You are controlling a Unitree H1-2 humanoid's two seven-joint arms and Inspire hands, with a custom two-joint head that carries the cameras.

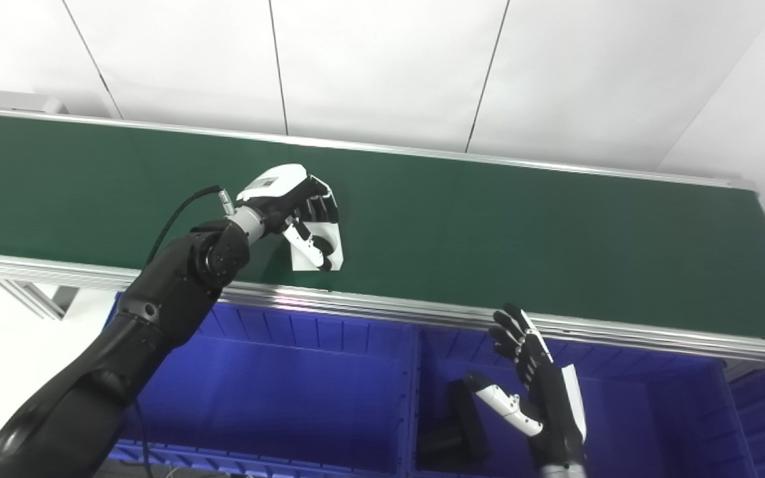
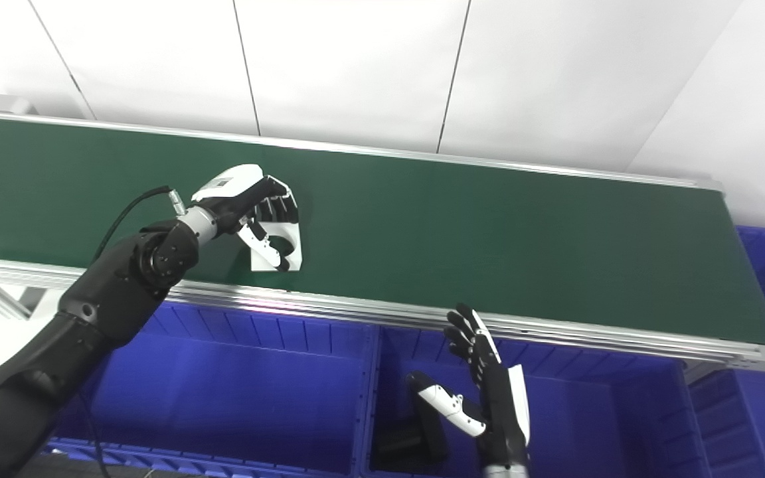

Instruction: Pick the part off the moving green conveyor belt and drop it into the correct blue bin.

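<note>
Where fingers (image 1: pixel 319 206) curl, white part (image 1: pixel 329 249) beneath

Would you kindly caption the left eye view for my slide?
Left hand closes on a white part on the green conveyor belt; right hand waits open.

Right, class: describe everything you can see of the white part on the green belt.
The white part looks flat, smooth and plastic-like, with straight edges and a square lower corner. It lies on the green conveyor belt, near its front rail. The left hand is over it, dark fingers curled across its top and thumb across its face, hiding much of its outline. Whether it is lifted cannot be told.
</note>
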